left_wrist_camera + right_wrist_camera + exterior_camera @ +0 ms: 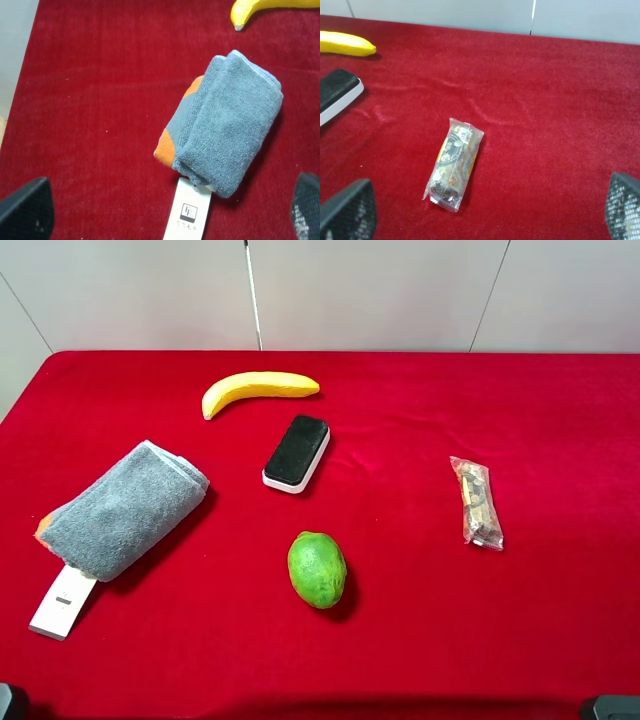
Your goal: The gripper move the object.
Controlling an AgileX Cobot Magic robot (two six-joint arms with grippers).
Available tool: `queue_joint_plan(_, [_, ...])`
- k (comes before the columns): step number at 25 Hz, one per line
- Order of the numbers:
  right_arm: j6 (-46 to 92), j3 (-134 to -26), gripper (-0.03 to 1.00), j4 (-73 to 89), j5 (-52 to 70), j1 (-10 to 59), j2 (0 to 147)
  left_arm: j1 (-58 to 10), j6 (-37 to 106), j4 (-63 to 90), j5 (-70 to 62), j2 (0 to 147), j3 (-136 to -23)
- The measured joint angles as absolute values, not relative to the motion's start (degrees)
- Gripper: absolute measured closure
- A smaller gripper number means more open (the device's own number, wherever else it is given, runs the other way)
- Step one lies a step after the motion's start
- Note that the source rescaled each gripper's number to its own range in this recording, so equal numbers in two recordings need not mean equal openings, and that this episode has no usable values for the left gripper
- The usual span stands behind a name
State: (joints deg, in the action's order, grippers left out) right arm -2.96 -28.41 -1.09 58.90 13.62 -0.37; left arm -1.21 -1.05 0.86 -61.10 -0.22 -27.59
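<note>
The green fruit [317, 569] lay alone on the red cloth [420, 640]. Both grippers, left [165, 220] and right [485, 220], were spread wide, holding nothing.

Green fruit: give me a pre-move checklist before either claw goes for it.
1. Green fruit lies free on the red cloth, nothing touching it: ok.
2. Space around it: eraser farther back, gray towel to the left, snack packet to the right, all apart from it: ok.
3. Right claw open and empty in front of the snack packet: ok.
4. Left claw open and empty in front of the gray towel: ok.
5. Fruit seen by either wrist camera: not ok, neither shows it.
6. Whether the fruit would roll when touched: cannot tell.
</note>
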Motion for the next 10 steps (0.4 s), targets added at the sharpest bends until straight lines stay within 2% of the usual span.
queue_joint_plan(10, [-2.9,-28.4,-0.03,-1.1,58.8,13.6,-0.4,-1.2,-1.0,0.9,-61.1,-0.2,-27.6])
